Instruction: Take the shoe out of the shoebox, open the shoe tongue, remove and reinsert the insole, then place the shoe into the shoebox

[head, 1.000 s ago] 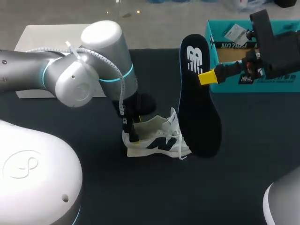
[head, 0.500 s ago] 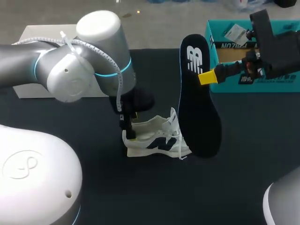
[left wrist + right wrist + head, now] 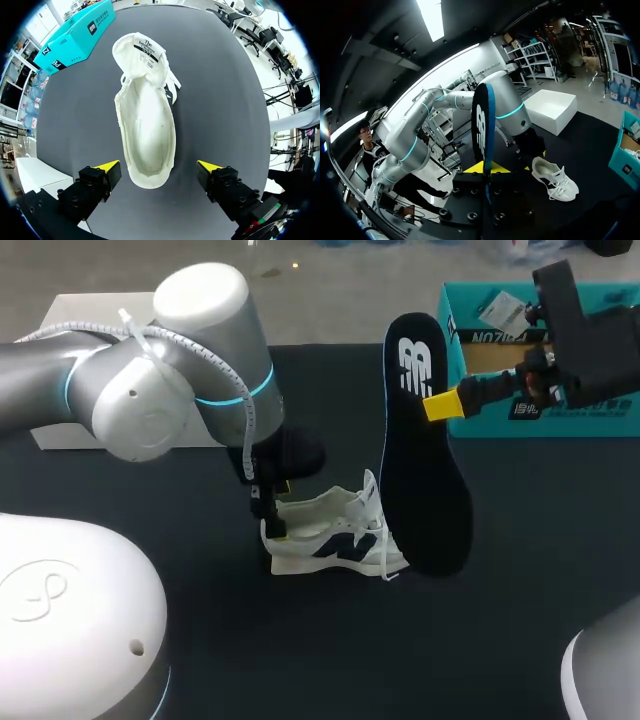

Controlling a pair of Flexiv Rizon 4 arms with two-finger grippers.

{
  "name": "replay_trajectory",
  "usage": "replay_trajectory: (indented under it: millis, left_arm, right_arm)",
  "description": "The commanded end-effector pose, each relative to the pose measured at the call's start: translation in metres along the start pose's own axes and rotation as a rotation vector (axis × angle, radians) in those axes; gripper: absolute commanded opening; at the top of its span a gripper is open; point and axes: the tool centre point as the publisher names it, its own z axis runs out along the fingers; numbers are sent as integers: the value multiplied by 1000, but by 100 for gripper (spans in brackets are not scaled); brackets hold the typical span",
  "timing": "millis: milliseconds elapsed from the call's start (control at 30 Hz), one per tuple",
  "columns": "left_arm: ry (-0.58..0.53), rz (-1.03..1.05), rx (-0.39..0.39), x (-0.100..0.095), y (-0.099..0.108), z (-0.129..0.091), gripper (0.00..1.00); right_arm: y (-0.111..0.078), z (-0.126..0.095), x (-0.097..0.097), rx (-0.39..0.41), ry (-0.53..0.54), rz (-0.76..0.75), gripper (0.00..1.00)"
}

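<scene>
Matt black table (image 3: pixel 520 540), white cloth shoe (image 3: pixel 325 535)

insole (image 3: pixel 425 480) upright in right gripper (image 3: pixel 440 405), beside white shoe (image 3: pixel 335 538); left gripper (image 3: pixel 272 514) at heel

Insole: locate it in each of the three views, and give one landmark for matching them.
Head view: the insole hangs upright in the right pincer, just right of the shoe.
Left wrist view: not in it; only the shoe shows, its heel at the open left pincer.
Right wrist view: edge-on, clamped in the right pincer, with the shoe beyond it.
Shared landmark: the white shoe.
</scene>
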Motion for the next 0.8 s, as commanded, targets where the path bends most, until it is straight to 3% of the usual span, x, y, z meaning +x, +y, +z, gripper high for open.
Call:
replay_trajectory:
  millis: [33,500,800]
  left_arm:
    - [-1,0,-3,0,0,0,100]
    - [-1,0,-3,0,0,0,100]
    - [-21,29,-51,-8,-3,-25,100]
  right_arm:
    - [3,3,-1,5,1,2,0]
    - [3,3,-1,5,1,2,0]
    - [3,3,-1,5,1,2,0]
